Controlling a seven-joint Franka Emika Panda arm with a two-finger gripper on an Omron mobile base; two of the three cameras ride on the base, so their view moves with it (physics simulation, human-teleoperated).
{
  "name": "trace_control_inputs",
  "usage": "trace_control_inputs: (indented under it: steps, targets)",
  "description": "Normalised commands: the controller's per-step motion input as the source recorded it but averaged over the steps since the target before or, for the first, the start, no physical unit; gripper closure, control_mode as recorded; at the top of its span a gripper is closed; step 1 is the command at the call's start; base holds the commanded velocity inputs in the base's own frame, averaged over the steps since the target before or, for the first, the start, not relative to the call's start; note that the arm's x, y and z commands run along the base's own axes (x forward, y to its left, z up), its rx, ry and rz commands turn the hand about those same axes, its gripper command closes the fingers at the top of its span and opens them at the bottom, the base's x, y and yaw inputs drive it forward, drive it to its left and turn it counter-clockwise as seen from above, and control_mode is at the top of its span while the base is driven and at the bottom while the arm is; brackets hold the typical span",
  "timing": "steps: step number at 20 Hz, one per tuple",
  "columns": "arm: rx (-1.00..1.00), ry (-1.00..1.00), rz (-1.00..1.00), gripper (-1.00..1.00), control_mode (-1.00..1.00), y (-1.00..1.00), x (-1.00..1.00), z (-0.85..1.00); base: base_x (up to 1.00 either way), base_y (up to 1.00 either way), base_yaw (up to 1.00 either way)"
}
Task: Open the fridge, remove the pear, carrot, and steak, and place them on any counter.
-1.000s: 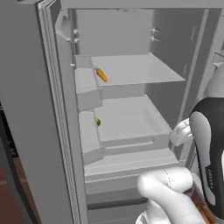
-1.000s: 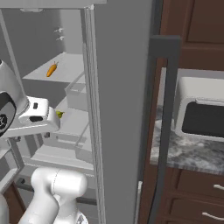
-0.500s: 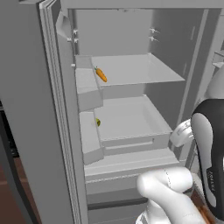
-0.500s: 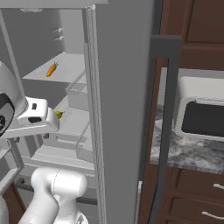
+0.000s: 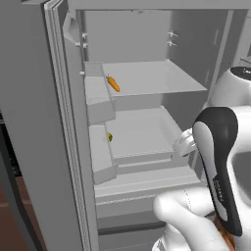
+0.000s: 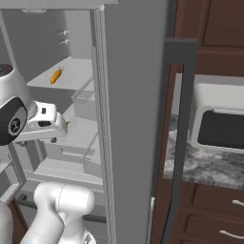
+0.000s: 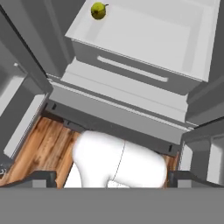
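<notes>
Pear (image 7: pixel 98 10) at left side of lower fridge shelf (image 7: pixel 144 30), ahead of gripper (image 7: pixel 109 177), well apart; jaws wide apart, empty.

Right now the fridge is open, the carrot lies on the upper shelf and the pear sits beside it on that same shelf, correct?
Not quite. The fridge is open and the carrot lies on the upper shelf, but the pear sits one level lower, as the left base view shows.
</notes>
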Motion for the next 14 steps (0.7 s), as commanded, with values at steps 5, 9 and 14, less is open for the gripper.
trace_control_inputs:
  steps: [5,9,14]
  targets:
    - [0.04,0.0,0.01,-1.0,-1.0,0.16,0.38,0.49,0.0,0.0,0.0]
    - [0.1,0.0,0.0,-1.0,-1.0,0.32,0.54,0.39,0.0,0.0,0.0]
    - [0.09,-0.02,0.0,-1.0,-1.0,0.3,0.47,0.13,0.0,0.0,0.0]
